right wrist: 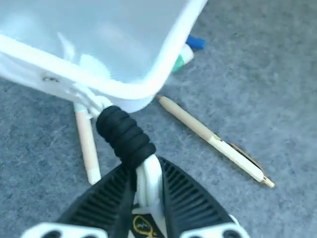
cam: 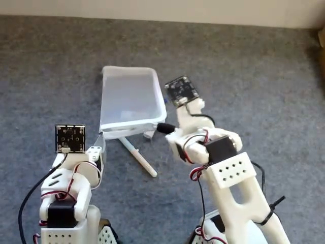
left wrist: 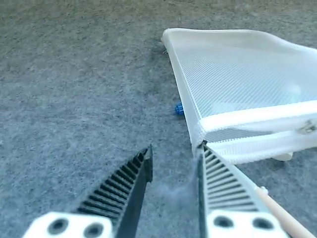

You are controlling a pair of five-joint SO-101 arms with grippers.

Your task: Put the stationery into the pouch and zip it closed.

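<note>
Gripping the black corded zipper pull [right wrist: 124,134] of the white mesh pouch [cam: 129,96], the right gripper [right wrist: 143,166] has its jaws clamped on it.
The left gripper [left wrist: 176,148] has its jaws apart at the pouch's other near corner, with one fingertip [left wrist: 210,166] touching the seam. The pouch lies on the grey carpet [cam: 254,61] between the two arms. A cream pen [right wrist: 213,141] lies just beside the pouch. A second pen [right wrist: 86,146] sits partly under its edge. A blue-tipped thing [right wrist: 194,42], possibly a marker, pokes out along its side.
</note>
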